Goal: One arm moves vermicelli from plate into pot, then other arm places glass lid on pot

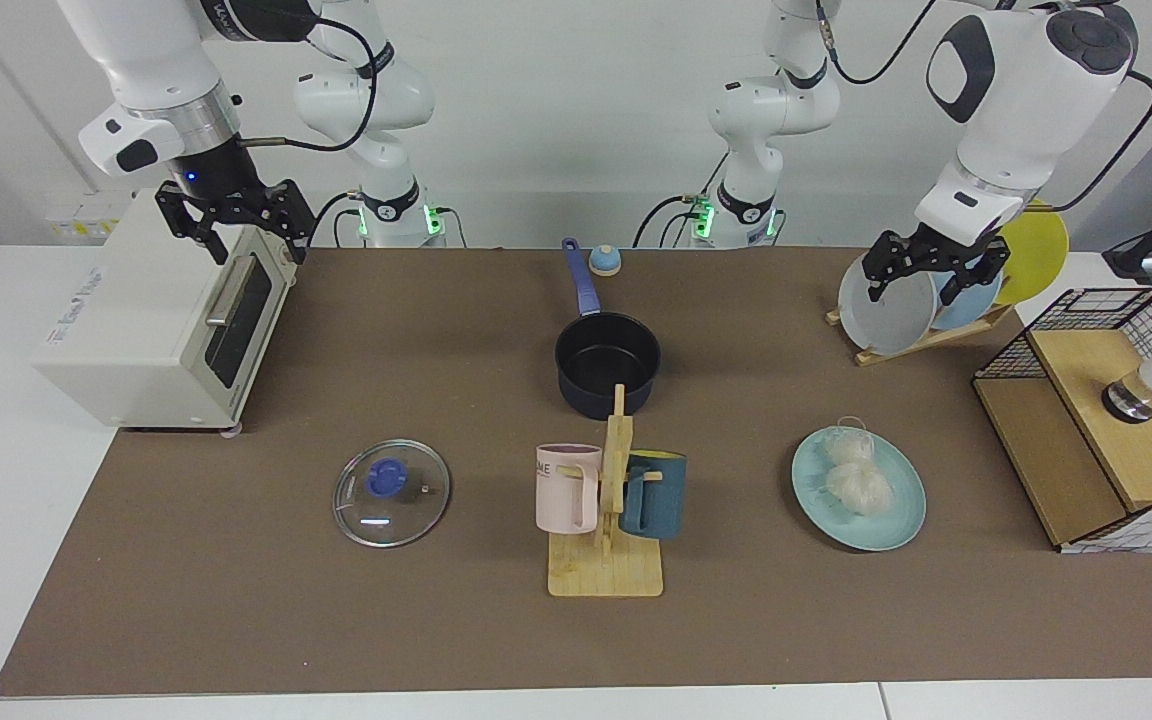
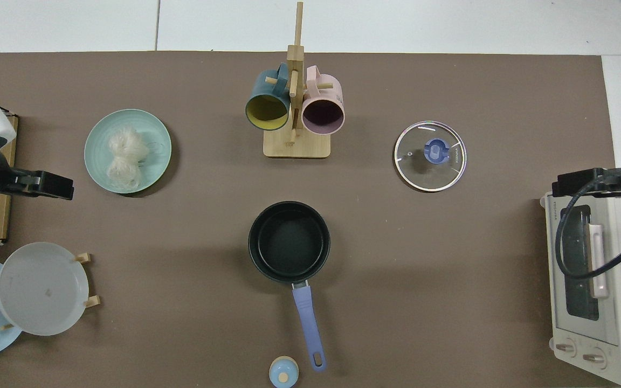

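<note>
Brown matting covers the desk (image 1: 236,620), and nearest the facing camera stand a mug rack (image 1: 608,560), the lid (image 1: 391,493) lying flat with its knob up, and the plate (image 1: 896,515) with the vermicelli (image 1: 858,478) heaped on it in two bundles, one behind the other. Behind the rack sits the pot (image 1: 607,365), empty, its handle running straight back toward the robots. Farthest off, the left gripper (image 1: 929,270) hangs with fingers spread before the racked plates (image 1: 886,310), and the right gripper (image 1: 234,218) hangs likewise spread above the toaster oven (image 1: 161,320); neither holds anything. Nothing is moved yet, so the first step appears to be the pick. The left arm looks best placed: come straight down over one bundle, pinch it through the middle so loose strands trail less, lift clear of the plate, then carry it over the pot's mouth.
</note>
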`<state>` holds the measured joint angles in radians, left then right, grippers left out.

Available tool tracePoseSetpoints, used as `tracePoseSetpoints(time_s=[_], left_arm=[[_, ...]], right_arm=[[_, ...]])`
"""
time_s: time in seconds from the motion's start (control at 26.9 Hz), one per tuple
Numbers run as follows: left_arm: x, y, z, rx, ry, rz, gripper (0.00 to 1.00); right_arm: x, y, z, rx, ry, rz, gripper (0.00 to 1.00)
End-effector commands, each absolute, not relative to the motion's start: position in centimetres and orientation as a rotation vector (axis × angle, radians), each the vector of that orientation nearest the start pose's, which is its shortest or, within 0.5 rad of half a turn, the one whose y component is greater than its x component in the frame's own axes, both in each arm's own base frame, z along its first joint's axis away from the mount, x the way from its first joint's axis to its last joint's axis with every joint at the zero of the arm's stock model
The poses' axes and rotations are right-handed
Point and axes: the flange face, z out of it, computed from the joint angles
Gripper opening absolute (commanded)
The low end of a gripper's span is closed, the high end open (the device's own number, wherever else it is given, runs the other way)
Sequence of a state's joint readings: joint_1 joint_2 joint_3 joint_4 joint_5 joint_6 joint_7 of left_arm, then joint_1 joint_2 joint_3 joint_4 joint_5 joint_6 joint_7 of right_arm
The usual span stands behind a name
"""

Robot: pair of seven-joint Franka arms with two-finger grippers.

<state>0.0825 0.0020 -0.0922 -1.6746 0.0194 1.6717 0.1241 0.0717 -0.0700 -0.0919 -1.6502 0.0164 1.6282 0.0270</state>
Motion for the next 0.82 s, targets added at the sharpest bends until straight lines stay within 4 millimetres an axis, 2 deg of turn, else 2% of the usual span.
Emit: tracePoseSetpoints(time_s=[0.0,0.78], left_arm=[[55.6,-0.3,58.2,-3.127,0.210,0.030,1.00],[56.1,0.2,59.2,-3.147,0.125,-0.008,1.00]], right_arm=[[53.5,-1.2,63.0,-3.103,0.044,-0.079,1.00],[53.5,-1.2,63.0,-3.103,0.044,-0.076,1.00]])
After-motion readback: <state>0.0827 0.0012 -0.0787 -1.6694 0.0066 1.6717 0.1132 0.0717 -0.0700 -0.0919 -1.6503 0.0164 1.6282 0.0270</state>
